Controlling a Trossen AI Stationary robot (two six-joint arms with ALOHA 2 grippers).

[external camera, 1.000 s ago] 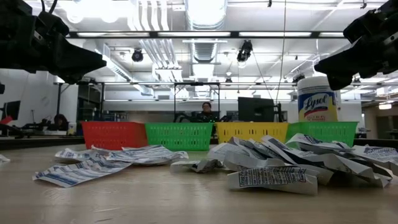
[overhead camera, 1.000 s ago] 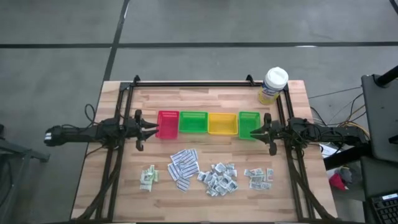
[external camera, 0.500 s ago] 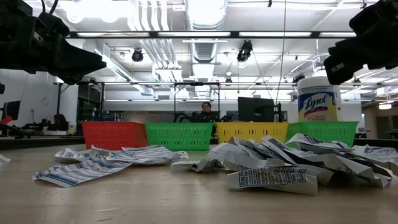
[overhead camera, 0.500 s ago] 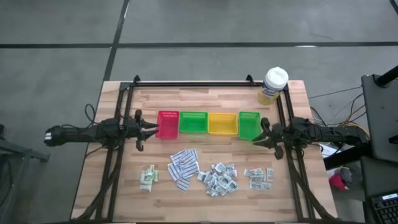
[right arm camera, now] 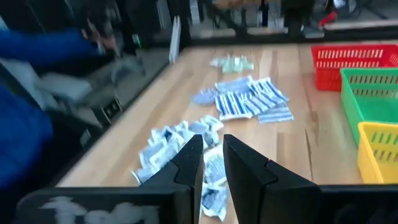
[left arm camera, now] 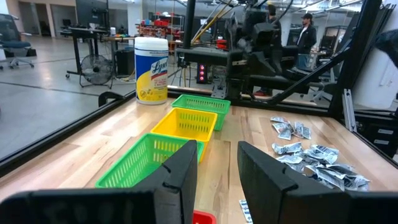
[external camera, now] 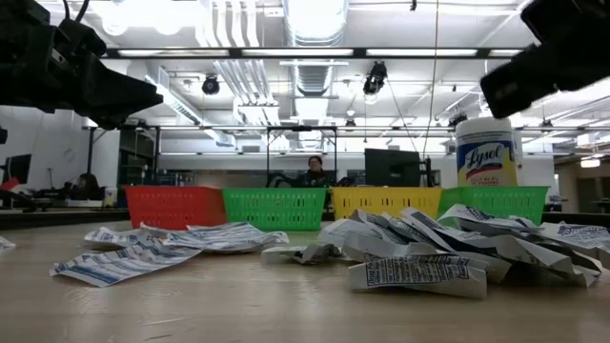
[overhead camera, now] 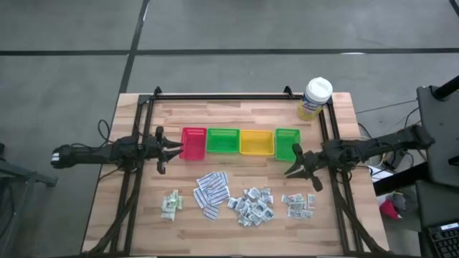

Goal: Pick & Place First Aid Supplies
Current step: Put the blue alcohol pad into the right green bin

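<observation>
- High view: the right gripper (overhead camera: 301,169) has swung away from the small green plastic tray on the right end (overhead camera: 287,142) and now sits nearer the front, just behind the rightmost pile of pale green-white sachets (overhead camera: 298,204). A second ago it was level with the tray row, so I'd guess it's lining up its first pick. Nothing is in any tray yet. The left gripper (overhead camera: 170,147) hasn't budged and waits beside the red plastic tray (overhead camera: 193,142).
- High view, supplies: four heaps sit along the near edge of the wooden table (overhead camera: 237,115) – a small sachet heap far left (overhead camera: 171,203), long white printed strips (overhead camera: 211,191), crumpled grey-white squares (overhead camera: 252,203), then the right pile.
- Low view: the right arm's dark bulk has risen toward the top right corner – the white-lidded, yellow-labelled wipes tub (external camera: 486,151) is in plain sight.
- Left wrist view: its fingers (left arm camera: 179,175) are spread a bit, holding nothing, and look over the green tray (left arm camera: 144,163) and yellow tray (left arm camera: 185,124).
- Right wrist view: fingers (right arm camera: 191,163) have a narrow gap, empty, pointing at the grey-white squares (right arm camera: 180,144).
</observation>
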